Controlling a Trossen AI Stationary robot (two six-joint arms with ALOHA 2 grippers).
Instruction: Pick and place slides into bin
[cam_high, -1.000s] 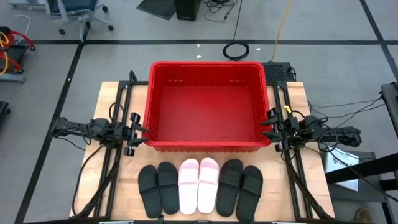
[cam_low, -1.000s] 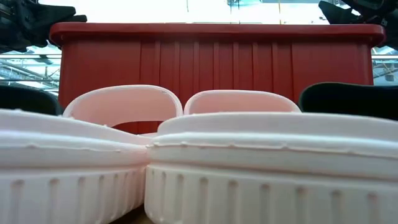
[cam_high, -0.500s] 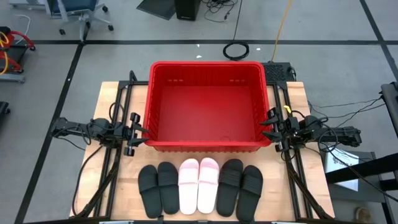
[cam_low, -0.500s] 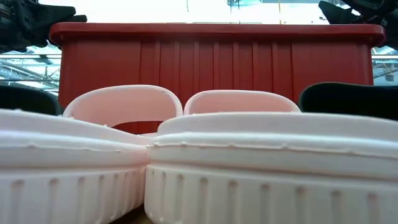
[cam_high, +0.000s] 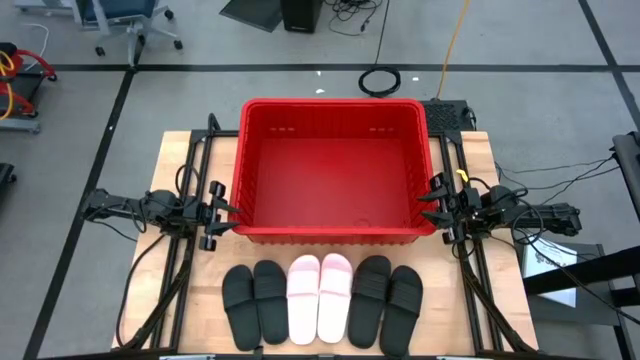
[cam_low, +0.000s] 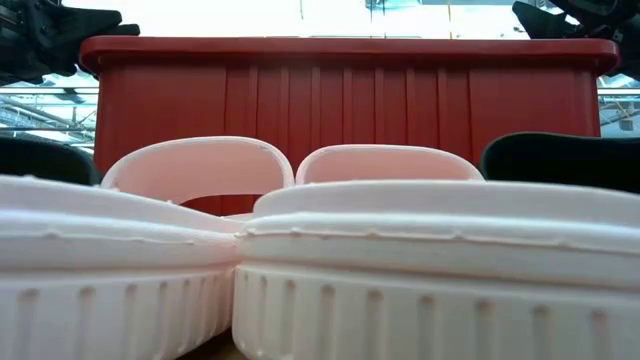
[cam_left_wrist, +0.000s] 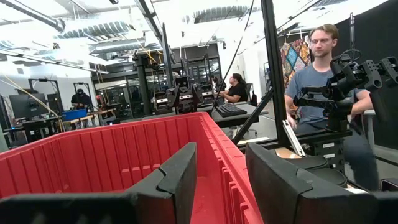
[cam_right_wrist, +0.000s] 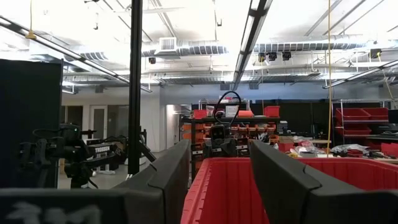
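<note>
Slides: six in one row on the counter (cam_high: 180, 150), toes toward the bin, all just outside its near long wall. Black pair (cam_high: 254, 302) at my left end of the row; pink-and-white pair (cam_high: 320, 297) in the middle, its two touching side by side; second black pair (cam_high: 387, 296) at my right end. In the low view the pink soles (cam_low: 320, 290) fill the foreground, with the bin's wall behind them. Bin (cam_high: 333, 235): red crate, centred on the counter, its floor bare of slides. My left end effector (cam_high: 228, 212): level with the bin's rim at its left short wall, near the corner closest to the slides, fingers (cam_left_wrist: 180, 174) parted with a clear gap between them, gripping nothing. My right end effector (cam_high: 433, 208): mirrored at the bin's right short wall, near the corner closest to the slides, fingers (cam_right_wrist: 171, 171) likewise apart and empty. Beyond the bin in the left wrist view: a seated person (cam_left_wrist: 314, 68) past its right wall.
</note>
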